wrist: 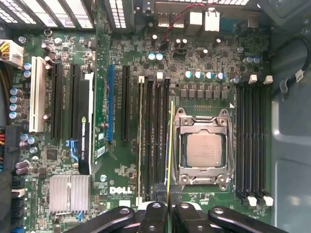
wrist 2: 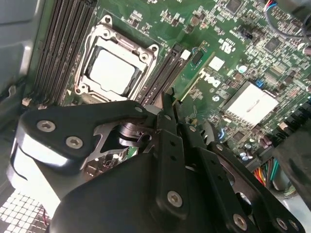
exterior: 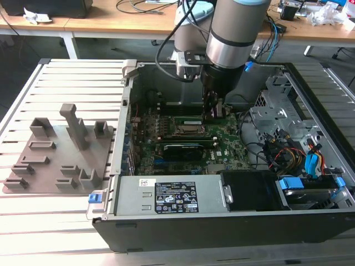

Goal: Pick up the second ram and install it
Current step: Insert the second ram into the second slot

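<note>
1. The gripper [wrist: 168, 206] is closed on the second ram [wrist: 170, 145], which is held edge-on between the fingertips [wrist: 156, 208].
2. The stick is positioned over the memory slots [wrist: 155, 141], just beside the processor socket [wrist: 202, 148], at its nine o'clock in the first wrist view.
3. The motherboard [exterior: 222, 147] is seen inside the open computer case [exterior: 310, 94] in the exterior view.
4. A grey holder block [exterior: 58, 152] is seen at the case's nine o'clock.

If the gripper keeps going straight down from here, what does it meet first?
Most likely the memory slots beside the CPU socket: the gripper holds the second ram edge-on above them, though the remaining gap is unclear.
</note>
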Motion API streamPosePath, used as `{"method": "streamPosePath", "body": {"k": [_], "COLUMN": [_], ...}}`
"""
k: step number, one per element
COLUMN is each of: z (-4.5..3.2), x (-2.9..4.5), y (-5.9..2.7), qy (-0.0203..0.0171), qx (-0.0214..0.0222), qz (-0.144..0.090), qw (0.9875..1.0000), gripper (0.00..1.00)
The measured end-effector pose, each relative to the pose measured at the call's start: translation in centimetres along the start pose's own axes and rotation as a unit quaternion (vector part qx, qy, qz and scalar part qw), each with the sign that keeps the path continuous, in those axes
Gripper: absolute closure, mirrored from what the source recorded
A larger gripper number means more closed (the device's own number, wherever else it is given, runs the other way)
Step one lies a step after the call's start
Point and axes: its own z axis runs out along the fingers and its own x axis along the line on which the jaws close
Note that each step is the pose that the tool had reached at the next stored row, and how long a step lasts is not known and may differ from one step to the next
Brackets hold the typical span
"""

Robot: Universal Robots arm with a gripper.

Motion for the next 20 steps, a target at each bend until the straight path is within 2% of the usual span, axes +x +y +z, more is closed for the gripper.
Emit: {"method": "streamPosePath", "body": {"k": [1,3,6,8,13,15,20], "z": [0.09,0.47,0.98,1.59,2.79,3.29,3.85], "x": [0.00,0.02,0.06,0.09,0.17,0.46,0.57], "y": [0.46,0.60,1.29,1.85,1.82,1.81,2.13], "qy": [-0.0001,0.0001,0.0010,0.0009,0.0010,0.0010,0.0011], "qx": [0.0000,-0.0002,-0.0014,-0.0014,-0.0015,-0.0014,-0.0016], "qz": [0.000,-0.003,-0.024,-0.024,-0.024,-0.024,-0.026], "qw": [1.0000,1.0000,0.9997,0.9997,0.9997,0.9997,0.9997], "gripper": [0.86,0.86,0.86,0.86,0.86,0.86,0.86]}}
